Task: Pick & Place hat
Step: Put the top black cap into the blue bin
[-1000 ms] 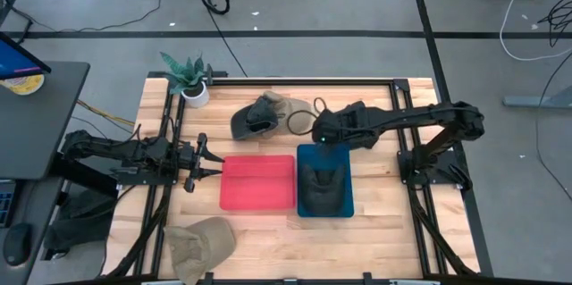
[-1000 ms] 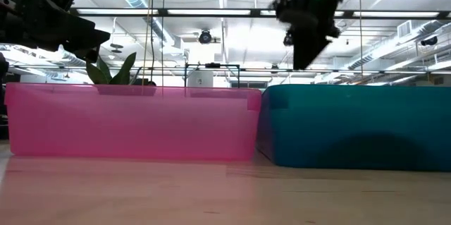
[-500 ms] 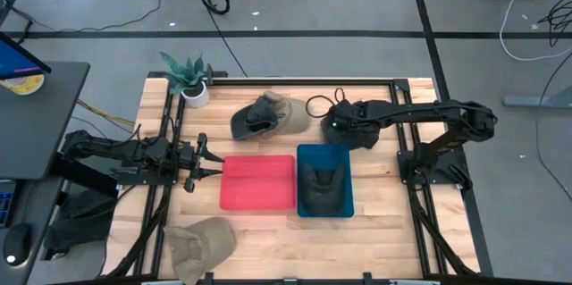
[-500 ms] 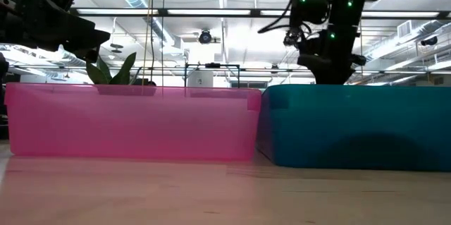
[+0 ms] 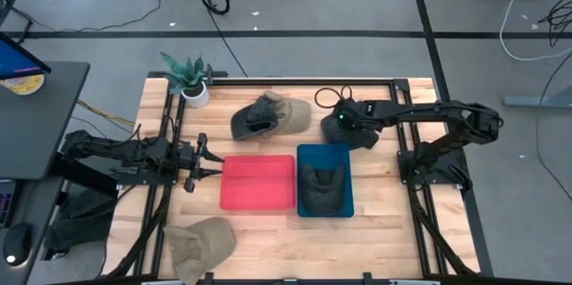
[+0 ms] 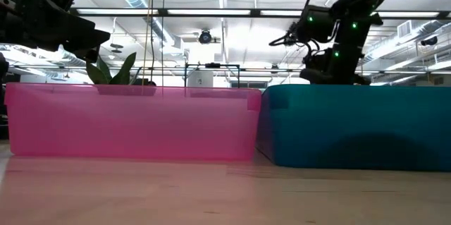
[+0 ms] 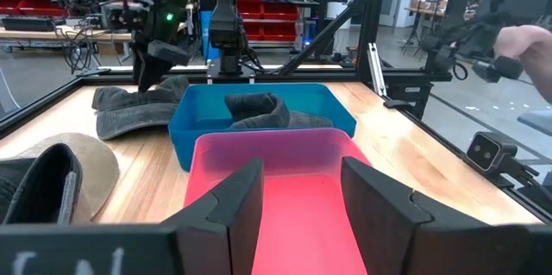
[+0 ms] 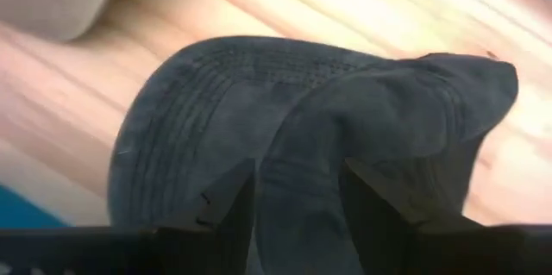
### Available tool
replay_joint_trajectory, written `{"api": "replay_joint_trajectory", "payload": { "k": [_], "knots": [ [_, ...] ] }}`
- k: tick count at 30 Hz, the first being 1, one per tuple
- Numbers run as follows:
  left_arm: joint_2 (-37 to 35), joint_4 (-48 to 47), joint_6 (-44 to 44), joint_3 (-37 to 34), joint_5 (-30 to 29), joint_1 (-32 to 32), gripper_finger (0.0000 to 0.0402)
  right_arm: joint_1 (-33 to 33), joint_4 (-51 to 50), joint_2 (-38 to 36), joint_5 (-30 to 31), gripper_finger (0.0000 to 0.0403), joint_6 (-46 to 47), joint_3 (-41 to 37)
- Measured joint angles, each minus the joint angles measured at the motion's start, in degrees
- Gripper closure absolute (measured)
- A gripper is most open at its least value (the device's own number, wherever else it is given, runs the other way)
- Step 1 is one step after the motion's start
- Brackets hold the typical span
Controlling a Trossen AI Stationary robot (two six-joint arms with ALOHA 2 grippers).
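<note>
A dark grey hat [image 5: 366, 137] lies on the table just beyond the blue bin [image 5: 344, 205]; it fills the right wrist view [image 8: 285, 111]. My right gripper [image 5: 349, 128] is open, right above the hat, one finger on each side of a raised fold of its crown [image 8: 297, 215]. A second dark hat [image 5: 322, 182] lies inside the blue bin. My left gripper [image 5: 217, 162] waits open at the pink bin's [image 5: 259, 197] left side, higher than its rim. My right gripper comes at the dark grey hat from above, its open fingers [image 8: 228, 210] on either side of the crown's raised fold [image 8: 302, 154]. The hat lies flat on the table. Whether the fingers touch the cloth cannot be told.
A tan hat with a dark lining [image 5: 268, 115] lies left of the dark one. Another tan hat [image 5: 201, 240] sits at the near edge. A potted plant [image 5: 189, 78] stands at the far left corner. A black frame rail [image 5: 398, 124] runs beside the right arm.
My right gripper has moved from above the blue bin's far left corner toward the table's right and slightly toward its far edge, and has come down over the dark grey hat. The left arm has kept still.
</note>
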Motion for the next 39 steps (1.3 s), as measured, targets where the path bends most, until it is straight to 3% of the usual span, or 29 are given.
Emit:
{"api": "replay_joint_trajectory", "payload": {
  "k": [4,13,17,24,30,39],
  "knots": [
    [0.0,0.0,0.0,0.0,0.0,0.0,0.0241,-2.0,5.1,0.0,-3.9,0.0231,-1.5,-3.1],
    [0.0,0.0,0.0,0.0,0.0,0.0,0.0241,-5.0,9.1,0.0,-5.4,0.0246,-3.2,-6.5],
    [0.0,0.0,0.0,0.0,0.0,0.0,0.0241,-5.3,9.8,0.0,-5.4,0.0282,-3.6,-6.5],
    [0.0,0.0,0.0,0.0,0.0,0.0,0.0241,-5.3,9.7,0.0,-7.2,0.039,-7.5,-6.5],
    [0.0,0.0,0.0,0.0,0.0,0.0,0.0241,-5.3,8.8,-0.4,-6.9,0.0391,-9.3,-5.7],
    [0.0,0.0,0.0,0.0,0.0,0.0,0.0241,-1.9,9.2,-6.1,-0.8,0.0396,-12.9,-1.6]
  ]
}}
